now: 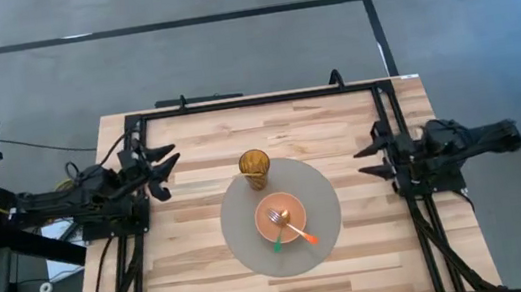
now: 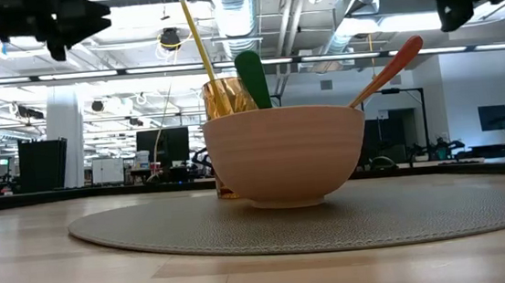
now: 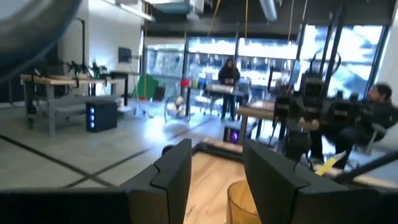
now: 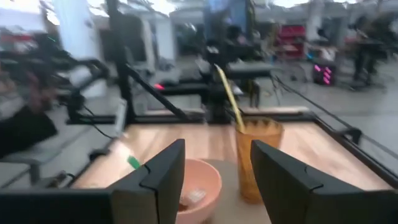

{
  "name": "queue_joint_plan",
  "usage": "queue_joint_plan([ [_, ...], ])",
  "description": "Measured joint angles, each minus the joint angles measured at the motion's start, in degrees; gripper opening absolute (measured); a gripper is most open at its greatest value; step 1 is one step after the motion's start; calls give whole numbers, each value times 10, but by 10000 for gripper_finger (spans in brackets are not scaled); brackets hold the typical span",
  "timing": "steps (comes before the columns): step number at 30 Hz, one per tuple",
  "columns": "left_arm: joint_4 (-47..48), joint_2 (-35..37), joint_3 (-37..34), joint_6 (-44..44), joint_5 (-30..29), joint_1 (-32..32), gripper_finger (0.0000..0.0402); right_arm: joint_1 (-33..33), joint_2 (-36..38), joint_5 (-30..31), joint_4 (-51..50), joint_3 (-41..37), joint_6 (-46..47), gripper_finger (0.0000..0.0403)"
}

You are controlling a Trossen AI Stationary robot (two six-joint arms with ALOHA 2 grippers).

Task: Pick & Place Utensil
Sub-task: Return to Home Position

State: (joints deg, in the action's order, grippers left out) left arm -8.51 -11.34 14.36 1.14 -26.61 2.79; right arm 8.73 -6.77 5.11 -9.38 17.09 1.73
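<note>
Fork: orange-handled metal fork (image 1: 297, 230), judged light, stiff and rather slippery; lying in the bowl, handle slanting up over the rim; best taken across that bare handle.
Straw: thin yellow straw (image 2: 196, 36), near weightless, likely to crush if squeezed; gentle pinch above the cup's rim advised.
Cup: translucent amber plastic cup (image 1: 254, 167), upright at the mat's far-left edge, just beside the bowl; holding the straw alone; probably easy to tip.
Bowl: round pink bowl (image 1: 260, 217), mid-mat; holding the fork and a green-handled utensil (image 1: 278, 246).
Mat: round grey woven tablemat (image 1: 243, 244) on the pale wooden bench (image 1: 196, 265).
Left claw (image 1: 168, 173): at the bench's left side, well apart from the mat; fingers spread, gripping nothing.
Right claw (image 1: 368, 157): at the bench's right side, likewise spread and empty.
</note>
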Motion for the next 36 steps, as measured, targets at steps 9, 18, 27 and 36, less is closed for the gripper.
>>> queue_joint_plan([
  [9, -33, 78, -76, -2, -4, 0, 145, 3, 64, -6, 37, -75, 13, 175],
  [18, -64, 91, -141, -47, -6, 0, 145, 0, 66, -6, 164, -161, 28, 177],
  [27, -65, 51, -141, -48, -6, 0, 145, 2, 60, -4, 161, -167, 53, 178],
  [36, -70, 18, -141, -48, -6, 0, 145, 2, 60, -6, 142, -167, 54, 177],
])
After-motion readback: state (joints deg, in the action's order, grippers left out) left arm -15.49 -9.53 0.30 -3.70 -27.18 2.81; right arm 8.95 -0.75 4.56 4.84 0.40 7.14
